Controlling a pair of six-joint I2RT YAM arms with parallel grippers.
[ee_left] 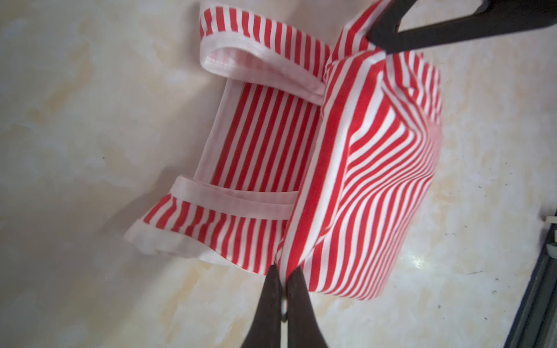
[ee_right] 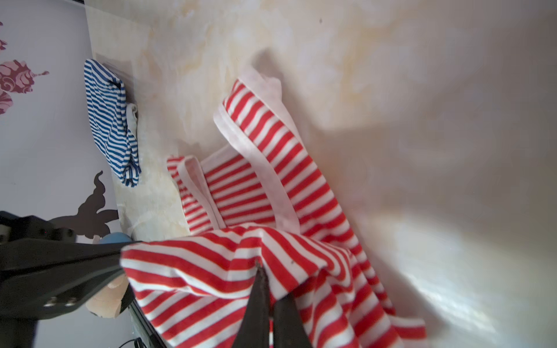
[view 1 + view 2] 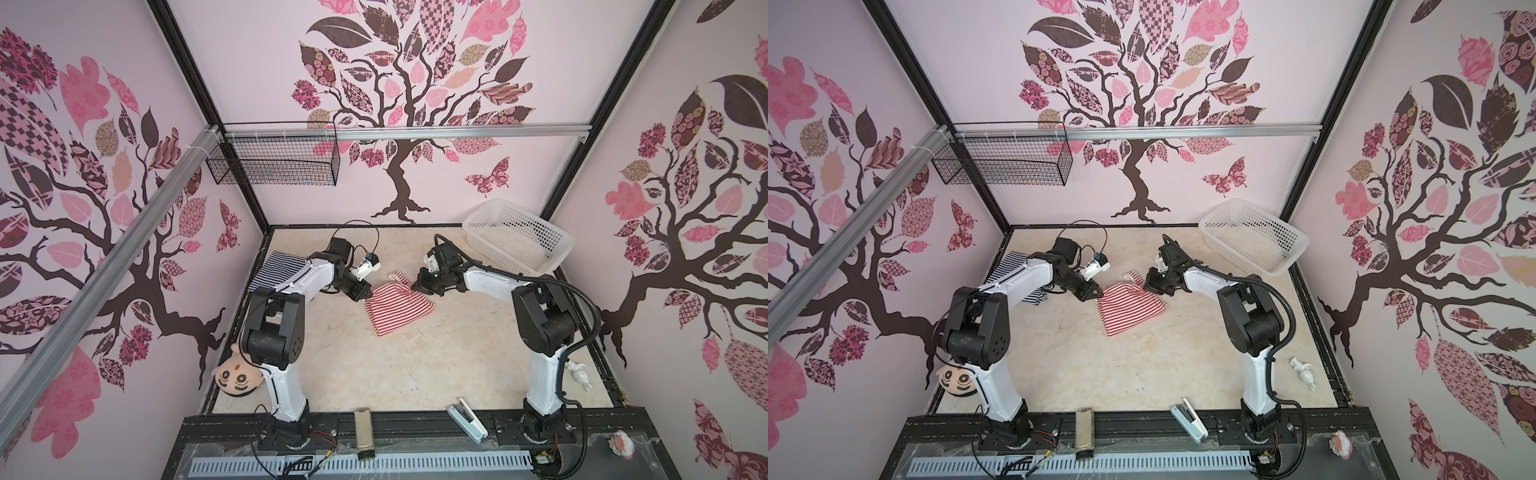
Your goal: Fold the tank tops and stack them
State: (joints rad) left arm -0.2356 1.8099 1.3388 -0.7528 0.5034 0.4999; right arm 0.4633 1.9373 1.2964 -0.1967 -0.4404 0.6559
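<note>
The red top (image 3: 399, 309) lies mid-surface (image 3: 415, 374), its hem raised and doubled toward the straps. The left pincer (image 3: 368, 293) is clamped on one hem corner, the right pincer (image 3: 415, 286) on the other. A good fold, I judge, needs both corners carried level, with the edge taut, and laid square over the straps. It is soft knit with thin stripes and white binding, slack near the right pincer. The navy top (image 3: 276, 268) lies apart by the left wall.
</note>
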